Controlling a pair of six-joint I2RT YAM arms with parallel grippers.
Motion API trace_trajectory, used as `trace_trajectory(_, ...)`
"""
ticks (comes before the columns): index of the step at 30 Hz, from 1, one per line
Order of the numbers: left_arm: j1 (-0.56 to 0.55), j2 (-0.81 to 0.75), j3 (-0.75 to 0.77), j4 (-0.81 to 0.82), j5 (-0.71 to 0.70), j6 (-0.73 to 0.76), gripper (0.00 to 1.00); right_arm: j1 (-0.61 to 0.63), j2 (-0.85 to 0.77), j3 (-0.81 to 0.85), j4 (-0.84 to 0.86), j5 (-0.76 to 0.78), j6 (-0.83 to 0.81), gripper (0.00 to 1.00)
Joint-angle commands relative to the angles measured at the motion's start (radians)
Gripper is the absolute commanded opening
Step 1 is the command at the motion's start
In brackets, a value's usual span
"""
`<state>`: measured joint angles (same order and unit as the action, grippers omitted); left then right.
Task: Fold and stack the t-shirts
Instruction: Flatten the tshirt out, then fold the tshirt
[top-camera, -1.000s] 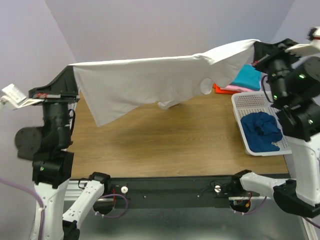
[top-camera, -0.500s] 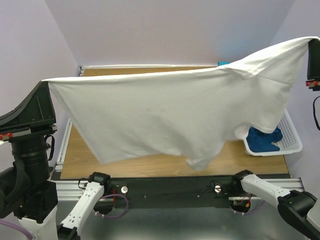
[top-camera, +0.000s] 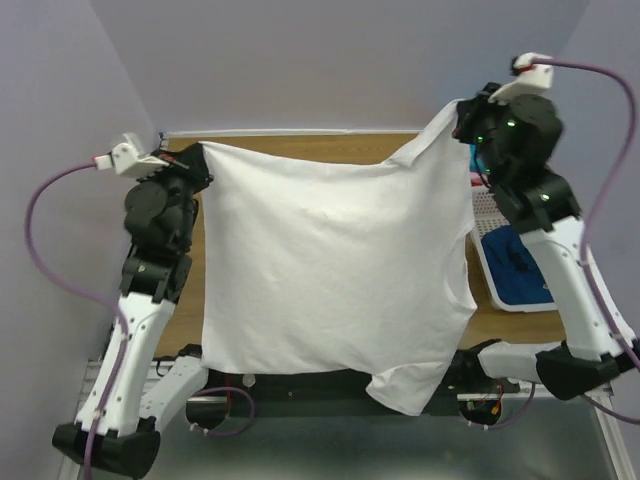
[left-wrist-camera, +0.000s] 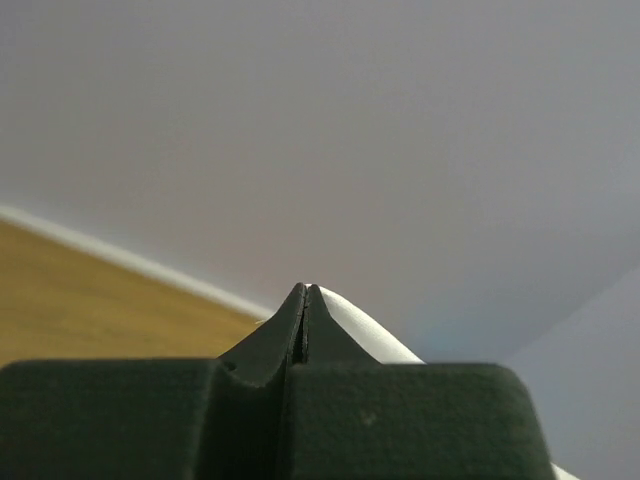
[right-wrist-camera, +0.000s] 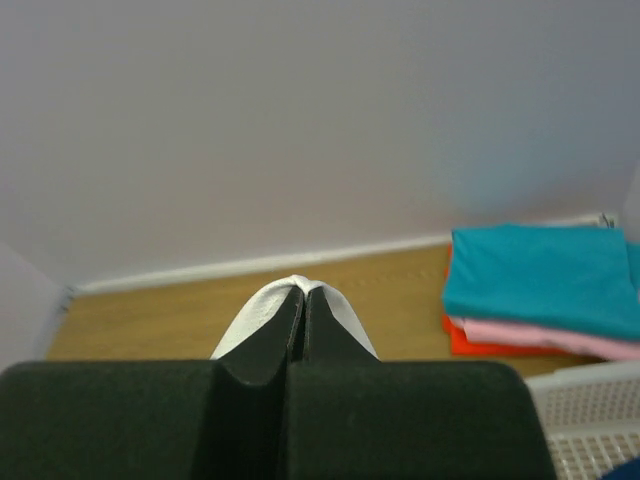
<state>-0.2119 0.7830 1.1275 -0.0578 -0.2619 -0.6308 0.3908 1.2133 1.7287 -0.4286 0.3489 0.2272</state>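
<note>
Nearest you, over the arm bases at the near edge, the lower hem of the white t-shirt (top-camera: 330, 270) hangs loose, and one sleeve droops lowest at the near right. Whether that hem touches anything below it, you cannot tell. Above it the shirt is spread as a wide, nearly flat sheet between your two arms, hiding most of the wooden tabletop (top-camera: 320, 148).

To the right, just beside the shirt's edge, the white lattice laundry basket (top-camera: 483, 206) sits on the tabletop with a crumpled dark blue t-shirt (top-camera: 515, 265) inside it. The right arm (top-camera: 575, 290) crosses in front of the basket.

Farther back, each upper corner of the white shirt is held up. Your left jaws are pressed together on the far left corner, with a sliver of white cloth showing at the tips in the left wrist view. Your right jaws pinch the far right corner, held higher, with white cloth folded over their tips.

Farthest back, by the wall, a folded stack lies on the tabletop: teal t-shirt (right-wrist-camera: 540, 280) on top, pink t-shirt (right-wrist-camera: 565, 343) beneath, orange t-shirt (right-wrist-camera: 478, 346) at the bottom.
</note>
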Motion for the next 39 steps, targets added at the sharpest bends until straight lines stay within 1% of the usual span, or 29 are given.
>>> trace_trajectory(1,0.002,0.175,-0.132,0.082,-0.183,0.005,0.0,-0.013,0.139,-0.152,0.103,0.134,0.001,0.01)
trace_trajectory(2,0.006,0.22,-0.149,0.117,-0.18,0.006,0.0,-0.02,0.178,-0.168,0.114,0.137,0.017,0.01)
trace_trajectory(3,0.008,0.32,-0.178,0.139,-0.177,0.005,0.0,-0.029,0.214,-0.187,0.128,0.127,0.026,0.01)
trace_trajectory(4,0.012,0.376,-0.189,0.159,-0.156,0.003,0.0,-0.055,0.297,-0.205,0.146,0.11,0.037,0.01)
trace_trajectory(5,0.016,0.495,-0.198,0.197,-0.149,-0.006,0.0,-0.067,0.339,-0.211,0.155,0.063,0.058,0.01)
trace_trajectory(6,0.02,0.559,-0.192,0.213,-0.146,-0.019,0.0,-0.079,0.383,-0.213,0.166,0.033,0.066,0.01)
trace_trajectory(7,0.037,0.626,-0.18,0.226,-0.108,-0.027,0.0,-0.099,0.487,-0.209,0.168,0.004,0.075,0.01)
trace_trajectory(8,0.049,0.694,-0.132,0.248,-0.077,-0.029,0.0,-0.105,0.535,-0.183,0.169,-0.04,0.089,0.01)
trace_trajectory(9,0.058,0.839,-0.092,0.237,-0.056,-0.032,0.0,-0.116,0.592,-0.166,0.169,-0.059,0.09,0.01)
trace_trajectory(10,0.068,0.907,-0.048,0.224,-0.012,-0.027,0.0,-0.118,0.638,-0.143,0.169,-0.071,0.093,0.01)
trace_trajectory(11,0.086,0.973,0.056,0.173,0.002,-0.024,0.0,-0.121,0.735,-0.12,0.169,-0.085,0.092,0.01)
trace_trajectory(12,0.092,1.086,0.099,0.146,0.013,-0.027,0.0,-0.122,0.776,-0.071,0.169,-0.087,0.092,0.01)
trace_trajectory(14,0.108,1.183,0.185,0.107,0.046,-0.029,0.0,-0.133,0.847,-0.029,0.169,-0.114,0.083,0.01)
trace_trajectory(15,0.111,1.197,0.195,0.108,0.041,-0.03,0.0,-0.138,0.895,0.012,0.169,-0.117,0.086,0.01)
trace_trajectory(19,0.121,1.223,0.215,0.122,0.029,-0.015,0.0,-0.151,0.976,0.078,0.169,-0.137,0.084,0.01)
trace_trajectory(23,0.14,1.24,0.235,0.115,0.041,-0.006,0.0,-0.159,0.986,0.085,0.169,-0.156,0.092,0.01)
trace_trajectory(26,0.146,1.23,0.226,0.115,0.044,-0.001,0.0,-0.161,0.95,0.046,0.169,-0.16,0.095,0.01)
trace_trajectory(28,0.146,1.204,0.206,0.116,0.049,0.0,0.0,-0.161,0.916,0.013,0.168,-0.169,0.104,0.01)
trace_trajectory(29,0.146,1.181,0.181,0.124,0.05,0.0,0.0,-0.161,0.876,-0.039,0.169,-0.18,0.116,0.01)
trace_trajectory(32,0.146,1.144,0.131,0.147,0.07,-0.001,0.0,-0.159,0.801,-0.127,0.171,-0.197,0.132,0.01)
trace_trajectory(33,0.146,1.118,0.097,0.162,0.076,-0.001,0.0,-0.161,0.743,-0.191,0.169,-0.202,0.144,0.01)
trace_trajectory(35,0.146,1.093,0.062,0.176,0.082,-0.013,0.0,-0.159,0.683,-0.254,0.168,-0.205,0.17,0.01)
trace_trajectory(36,0.146,1.066,0.025,0.18,0.082,-0.021,0.0,-0.159,0.628,-0.292,0.168,-0.202,0.184,0.01)
trace_trajectory(37,0.144,1.052,0.005,0.188,0.084,-0.029,0.0,-0.159,0.596,-0.361,0.168,-0.206,0.192,0.01)
trace_trajectory(39,0.144,1.004,-0.053,0.208,0.082,-0.033,0.0,-0.159,0.54,-0.432,0.168,-0.217,0.219,0.01)
